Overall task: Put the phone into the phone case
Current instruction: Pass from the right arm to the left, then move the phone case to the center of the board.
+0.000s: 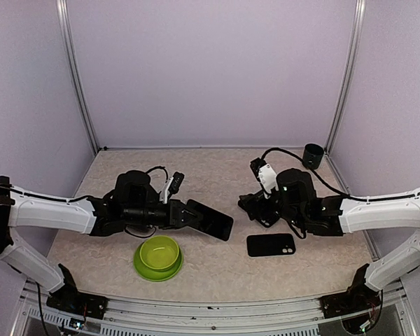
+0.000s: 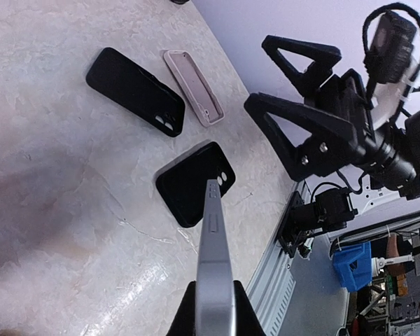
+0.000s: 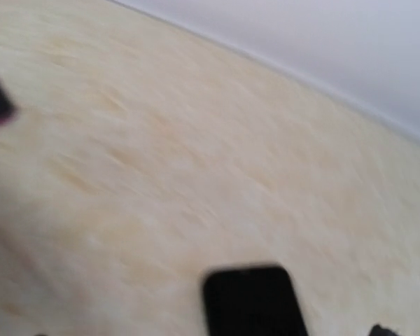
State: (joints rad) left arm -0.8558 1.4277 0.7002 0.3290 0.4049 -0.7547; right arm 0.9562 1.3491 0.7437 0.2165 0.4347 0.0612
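Observation:
My left gripper (image 1: 185, 215) (image 2: 213, 311) is shut on the phone (image 1: 211, 220), holding it above the table. In the left wrist view the phone (image 2: 213, 259) shows edge-on, grey, pointing at a black phone case (image 2: 194, 183) that lies flat. The same case (image 1: 271, 244) lies right of centre in the top view. My right gripper (image 1: 249, 208) (image 2: 257, 73) hovers past it, fingers wide apart and holding nothing. The right wrist view is blurred; a black case (image 3: 252, 301) sits at its bottom edge.
A second black case (image 2: 134, 91) and a pink case (image 2: 193, 87) lie side by side farther off. A green bowl (image 1: 158, 257) stands near the front edge below the phone. A black cup (image 1: 313, 155) is in the back right corner.

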